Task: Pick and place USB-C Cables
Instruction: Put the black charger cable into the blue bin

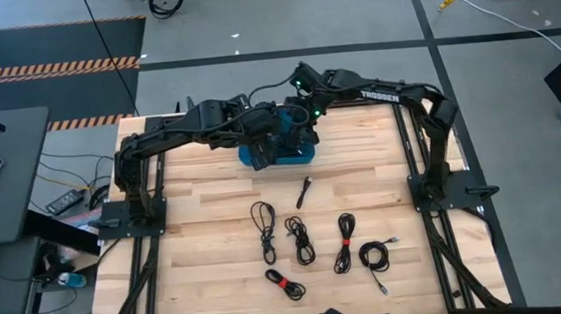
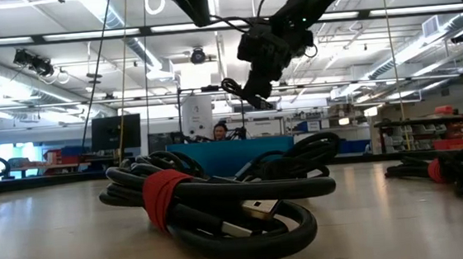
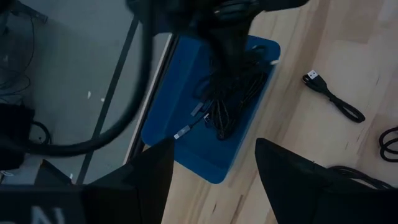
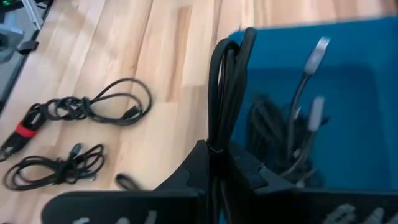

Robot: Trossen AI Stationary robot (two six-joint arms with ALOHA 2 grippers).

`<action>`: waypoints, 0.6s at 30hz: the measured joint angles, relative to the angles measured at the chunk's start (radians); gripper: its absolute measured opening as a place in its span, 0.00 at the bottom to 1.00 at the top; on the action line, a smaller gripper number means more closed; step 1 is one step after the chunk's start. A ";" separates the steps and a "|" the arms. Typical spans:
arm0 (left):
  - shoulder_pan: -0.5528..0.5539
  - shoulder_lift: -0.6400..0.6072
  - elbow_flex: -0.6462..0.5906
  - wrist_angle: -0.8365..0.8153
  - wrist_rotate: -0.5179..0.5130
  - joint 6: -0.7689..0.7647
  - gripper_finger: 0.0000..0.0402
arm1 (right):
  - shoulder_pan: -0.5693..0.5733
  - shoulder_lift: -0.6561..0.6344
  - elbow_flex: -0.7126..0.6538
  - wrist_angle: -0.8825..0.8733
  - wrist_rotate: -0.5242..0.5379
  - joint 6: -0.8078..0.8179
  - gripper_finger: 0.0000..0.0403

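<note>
The right gripper (image 4: pixel 219 163) has its jaws clenched on a folded black cable (image 4: pixel 225 93), which stands up from between the jaws as a narrow loop, pinched near its lower end. Seen from table level, that gripper (image 2: pixel 259 90) hangs well above the table with the cable (image 2: pixel 236 88) curling out at its side. It is poised over a blue bin (image 4: pixel 348 81) at the far edge of the table (image 1: pixel 205 223). Inside the bin lie more cables (image 4: pixel 280 140), a dark tangle with a couple of silver plugs sticking up.

The left gripper (image 3: pixel 213 165) hovers just beside the right one, also above the bin (image 3: pixel 186 112), its jaws released and spread with nothing between them; from its wrist the heap of cables in the bin (image 3: pixel 230 99) shows beneath the right arm.

Out on the bare wood, nearer the front of the table, six more cables lie well apart from both grippers. One short one (image 1: pixel 303 191) sits closest to the bin. Past it lie a long loop (image 1: pixel 264 228), a coiled bundle (image 1: pixel 299 239), one with a red tie (image 1: pixel 344 242), a small coil (image 1: pixel 375 257), and another red-tied bundle (image 1: pixel 284 283) nearest the front edge, which looms large in the low view (image 2: pixel 220 201).
</note>
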 joint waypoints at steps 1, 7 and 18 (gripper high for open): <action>0.000 0.000 0.000 0.000 0.000 -0.003 0.58 | -0.004 0.015 0.026 -0.011 0.000 -0.014 0.07; 0.000 0.000 0.000 0.000 0.007 -0.006 0.58 | -0.023 0.116 0.182 -0.100 -0.014 -0.070 0.07; 0.000 0.000 0.000 0.000 0.007 -0.007 0.58 | -0.030 0.244 0.282 -0.255 -0.078 -0.158 0.07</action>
